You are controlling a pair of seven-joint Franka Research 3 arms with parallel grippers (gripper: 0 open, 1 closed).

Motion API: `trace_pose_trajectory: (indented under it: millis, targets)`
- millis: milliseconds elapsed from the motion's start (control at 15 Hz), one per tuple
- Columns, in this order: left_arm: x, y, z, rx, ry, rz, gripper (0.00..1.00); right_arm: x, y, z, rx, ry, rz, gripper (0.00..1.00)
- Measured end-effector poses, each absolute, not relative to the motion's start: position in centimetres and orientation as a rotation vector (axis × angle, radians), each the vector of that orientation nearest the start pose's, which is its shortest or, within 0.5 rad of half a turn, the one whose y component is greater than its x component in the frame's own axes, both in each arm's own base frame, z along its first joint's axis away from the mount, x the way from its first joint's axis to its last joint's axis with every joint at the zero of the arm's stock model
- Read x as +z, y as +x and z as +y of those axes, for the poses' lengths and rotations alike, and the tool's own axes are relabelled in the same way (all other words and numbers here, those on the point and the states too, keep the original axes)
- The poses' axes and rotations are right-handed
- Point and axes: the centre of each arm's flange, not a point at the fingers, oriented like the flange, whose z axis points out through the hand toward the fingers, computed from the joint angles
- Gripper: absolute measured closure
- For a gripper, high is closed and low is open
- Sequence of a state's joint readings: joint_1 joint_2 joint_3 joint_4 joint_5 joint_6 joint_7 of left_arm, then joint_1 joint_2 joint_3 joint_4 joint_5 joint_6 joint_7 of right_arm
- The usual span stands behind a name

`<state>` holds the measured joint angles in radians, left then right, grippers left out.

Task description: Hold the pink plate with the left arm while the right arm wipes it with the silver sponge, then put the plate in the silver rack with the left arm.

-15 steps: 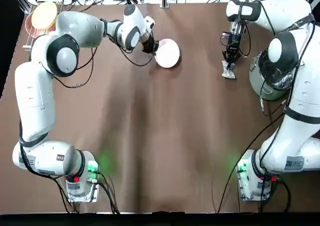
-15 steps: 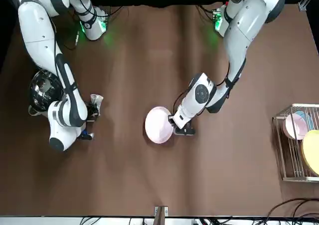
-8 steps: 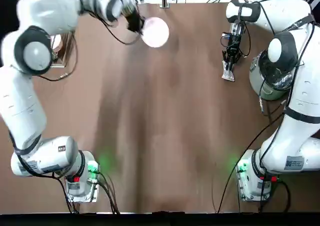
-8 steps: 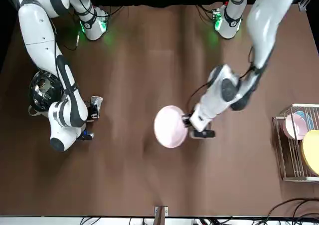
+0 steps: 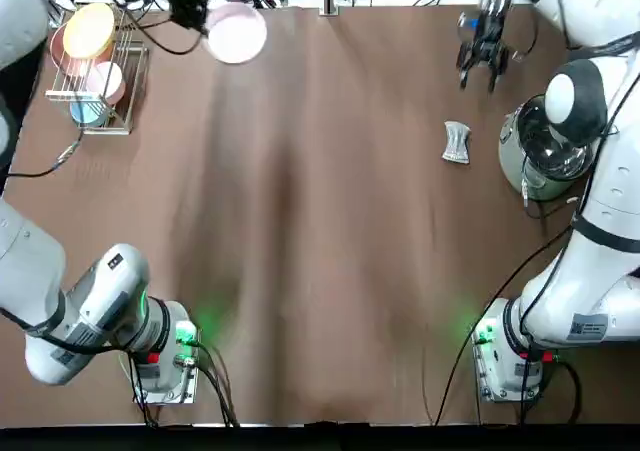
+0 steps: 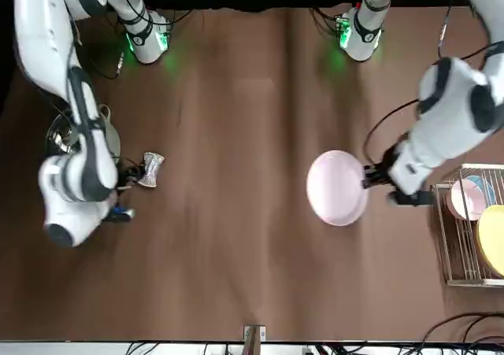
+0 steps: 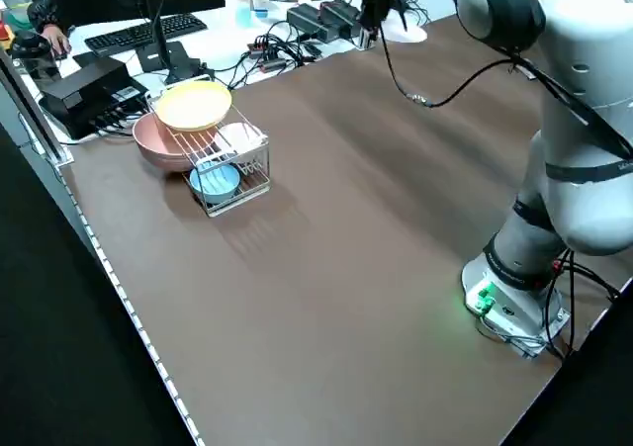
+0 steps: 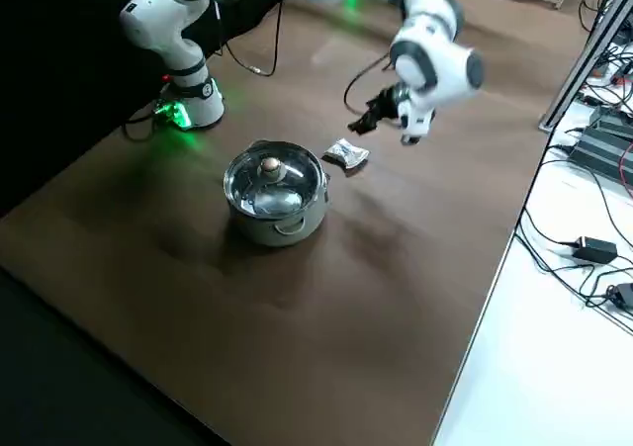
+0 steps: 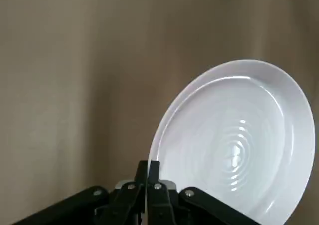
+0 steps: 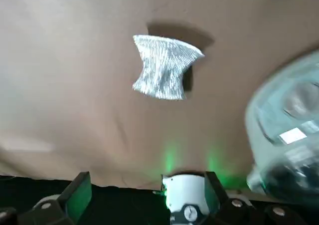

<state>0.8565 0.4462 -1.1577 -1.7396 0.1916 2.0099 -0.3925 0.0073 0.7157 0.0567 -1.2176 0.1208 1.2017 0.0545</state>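
The pink plate (image 5: 236, 33) hangs in the air over the far left of the table, just right of the silver rack (image 5: 128, 79). My left gripper (image 5: 205, 24) is shut on its rim; the left wrist view shows the closed fingers (image 9: 148, 171) pinching the plate (image 9: 234, 135) at its edge. The silver sponge (image 5: 456, 141) lies loose on the table beside the pot. My right gripper (image 5: 477, 77) is raised above and beyond the sponge, open and holding nothing. In the right wrist view the sponge (image 10: 164, 68) lies alone below.
The rack (image 7: 233, 172) holds a cream-yellow dish (image 7: 195, 105), a pale pink dish (image 5: 104, 80) and a small blue dish (image 7: 215, 180). A steel pot with a glass lid (image 5: 540, 151) stands at the right edge near the sponge. Cables and electronics lie beyond the table's far edge.
The left arm lifted the plate off the table's far middle and carried it left toward the rack. The right gripper let go of the sponge and rose away toward the far edge.
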Motion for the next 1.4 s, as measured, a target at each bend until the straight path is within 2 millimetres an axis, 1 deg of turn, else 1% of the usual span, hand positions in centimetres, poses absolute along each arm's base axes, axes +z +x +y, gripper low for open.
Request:
trace_pose_trajectory:
  millis: [133,267,333,467,600,733,800,867,933,1067,1200,1267,1400]
  targets:
    - [46.8,61.7,-4.7,0.011,-3.386,-0.148,0.97,39.2,66.0,3.4,0.962,-2.859,-0.002,0.00]
    - [47.6,61.2,0.0,0.017,-3.386,-0.123,0.97,45.2,65.8,1.5,0.821,-2.895,0.028,0.00]
    - [47.7,61.0,2.7,0.023,-3.384,-0.116,0.97,47.8,65.5,0.5,0.757,-2.910,0.047,0.00]
    - [48.1,60.3,8.5,0.021,-3.386,-0.102,0.97,53.2,64.2,-1.5,0.628,-2.936,0.087,0.00]
    - [48.9,59.7,14.0,-0.043,-3.389,-0.065,0.97,58.3,62.4,-3.1,0.507,-2.958,0.120,0.00]
    - [49.3,59.5,19.5,-0.108,-3.383,-0.081,0.97,62.0,60.7,-3.7,0.425,-3.009,0.128,0.00]
    - [49.0,59.5,24.0,-0.154,-3.382,-0.118,0.97,64.0,59.9,-3.0,0.352,-3.054,0.116,0.00]
    - [48.5,59.9,25.7,-0.170,-3.387,-0.147,0.97,64.2,59.9,-2.5,0.320,-3.067,0.107,0.00]
    - [47.8,60.3,27.1,-0.179,-3.398,-0.177,0.97,64.0,60.0,-2.0,0.275,-3.079,0.097,0.00]
    - [45.7,61.5,28.9,-0.185,-3.410,-0.245,0.97,63.0,60.1,-1.4,0.159,-3.099,0.090,0.00]
    - [43.6,63.0,30.0,-0.188,-3.391,-0.323,0.97,62.1,58.8,-1.2,0.135,-3.110,0.093,0.00]
    - [42.8,63.6,30.4,-0.196,-3.374,-0.373,0.97,61.9,58.1,-1.2,0.141,-3.112,0.085,0.00]
    - [42.5,64.3,30.9,-0.234,-3.350,-0.492,0.97,62.1,57.3,-1.5,0.148,-3.113,0.028,0.00]
